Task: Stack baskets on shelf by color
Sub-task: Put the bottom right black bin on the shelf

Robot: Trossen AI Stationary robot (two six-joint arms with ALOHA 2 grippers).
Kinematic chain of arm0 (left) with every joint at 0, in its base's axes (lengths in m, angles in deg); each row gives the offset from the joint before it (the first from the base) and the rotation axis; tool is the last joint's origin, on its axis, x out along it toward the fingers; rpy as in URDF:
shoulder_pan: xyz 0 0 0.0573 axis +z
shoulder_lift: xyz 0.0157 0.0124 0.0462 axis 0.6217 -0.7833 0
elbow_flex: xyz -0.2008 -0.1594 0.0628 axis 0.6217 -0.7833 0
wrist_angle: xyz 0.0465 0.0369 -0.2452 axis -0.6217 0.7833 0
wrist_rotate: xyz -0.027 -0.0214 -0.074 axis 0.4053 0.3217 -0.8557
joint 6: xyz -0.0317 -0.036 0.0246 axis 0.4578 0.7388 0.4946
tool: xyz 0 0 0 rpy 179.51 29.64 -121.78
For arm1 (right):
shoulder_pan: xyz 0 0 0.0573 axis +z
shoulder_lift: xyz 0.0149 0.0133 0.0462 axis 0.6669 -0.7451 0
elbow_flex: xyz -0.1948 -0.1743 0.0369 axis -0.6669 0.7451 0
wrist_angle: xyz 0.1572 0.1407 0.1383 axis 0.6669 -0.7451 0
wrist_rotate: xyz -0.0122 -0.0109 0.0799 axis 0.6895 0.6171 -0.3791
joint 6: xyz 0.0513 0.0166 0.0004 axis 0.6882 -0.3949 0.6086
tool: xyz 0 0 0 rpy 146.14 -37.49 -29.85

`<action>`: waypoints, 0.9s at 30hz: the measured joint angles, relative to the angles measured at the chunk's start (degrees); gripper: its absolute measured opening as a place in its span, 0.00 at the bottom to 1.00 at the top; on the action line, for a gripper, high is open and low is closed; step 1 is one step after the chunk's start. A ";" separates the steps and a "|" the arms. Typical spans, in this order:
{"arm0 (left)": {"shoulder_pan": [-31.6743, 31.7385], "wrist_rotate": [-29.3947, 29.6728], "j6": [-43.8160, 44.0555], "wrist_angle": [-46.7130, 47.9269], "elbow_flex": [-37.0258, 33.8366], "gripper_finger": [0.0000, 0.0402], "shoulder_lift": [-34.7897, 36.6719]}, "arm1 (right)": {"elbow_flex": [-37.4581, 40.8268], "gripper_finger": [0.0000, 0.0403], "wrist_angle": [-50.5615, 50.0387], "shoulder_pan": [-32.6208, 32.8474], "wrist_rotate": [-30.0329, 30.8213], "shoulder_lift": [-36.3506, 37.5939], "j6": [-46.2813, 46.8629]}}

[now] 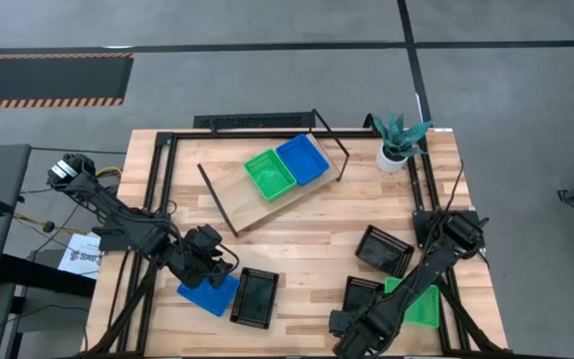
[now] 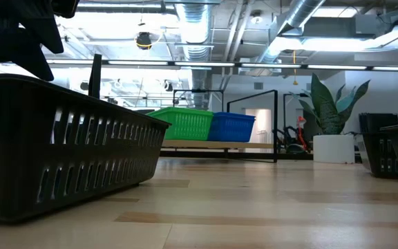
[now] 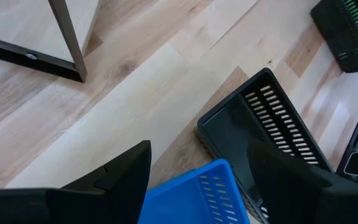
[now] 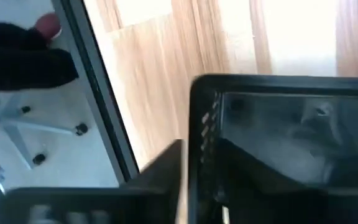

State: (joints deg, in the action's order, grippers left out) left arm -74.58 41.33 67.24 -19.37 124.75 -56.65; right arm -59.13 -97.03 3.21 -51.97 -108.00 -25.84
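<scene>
On the shelf [image 1: 239,197], far centre, a green basket [image 1: 269,174] and a blue basket [image 1: 302,160] stand side by side. My left gripper [image 1: 210,267] hangs open above a blue basket [image 3: 191,193], beside a black basket [image 3: 260,134] at the near left. My right gripper [image 4: 204,180] is closing at the near end of another black basket [image 1: 363,297]. One finger [image 4: 163,171] stands outside that basket's wall [image 4: 202,124] and the other inside. A thin light strip shows between the outer finger and the wall.
A green basket [image 1: 423,305] lies just right of my right arm, and a third black basket [image 1: 385,249] sits farther back. A white plant pot [image 1: 394,157] stands at the far right corner. Bare wood lies between the shelf and the near baskets.
</scene>
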 joint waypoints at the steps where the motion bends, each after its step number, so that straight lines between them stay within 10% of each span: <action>1: 0.00 -0.02 0.28 0.02 0.00 0.63 0.00 | 0.00 0.17 -0.16 -0.45 -0.49 0.42 -1.09; 14: -0.07 -4.08 0.52 -0.02 0.00 0.63 0.00 | -4.63 0.03 -0.33 -11.85 3.56 13.58 -19.45; 27: -0.28 -1.95 3.06 0.39 0.00 0.63 0.00 | -17.68 0.02 8.10 -35.86 18.33 17.39 -72.84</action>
State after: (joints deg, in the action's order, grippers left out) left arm -74.86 39.39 70.30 -18.98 124.75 -56.65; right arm -76.81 -88.94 -32.65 -33.64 -90.61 -98.68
